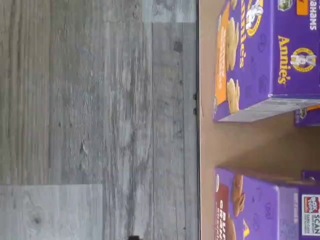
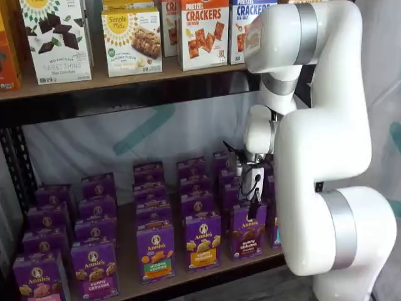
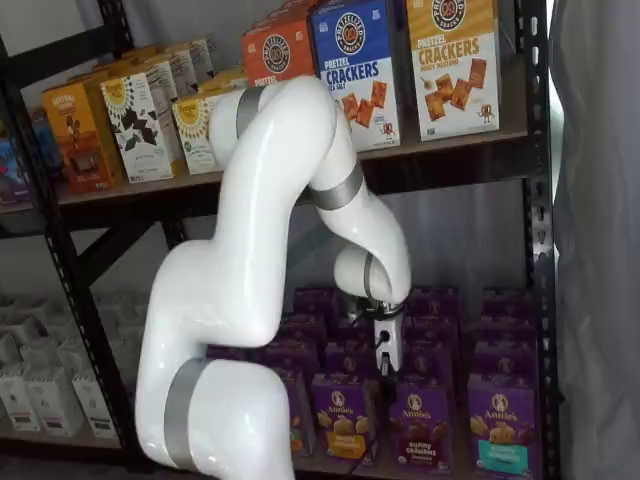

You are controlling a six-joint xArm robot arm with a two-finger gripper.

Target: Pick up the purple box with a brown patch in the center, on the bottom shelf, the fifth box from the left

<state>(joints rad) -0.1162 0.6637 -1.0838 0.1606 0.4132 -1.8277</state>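
Note:
The purple box [image 2: 247, 231] stands upright in the front row of the bottom shelf [image 2: 178, 277], with dark brown cookies pictured at its centre. It shows in both shelf views [image 3: 415, 425]. In the wrist view a purple box with a brown patch [image 1: 250, 210] sits at the board's front edge [image 1: 240, 145]. My gripper [image 2: 252, 212] hangs just above and in front of this box, also seen in a shelf view [image 3: 385, 366]. Its black fingers show side-on with no plain gap and no box between them.
Several rows of purple Annie's cartons fill the board, among them one with an orange band [image 2: 155, 252], also in the wrist view [image 1: 260, 55]. Cracker cartons [image 2: 203, 31] stand on the shelf above. Grey wood floor [image 1: 100, 120] lies below the shelf's edge.

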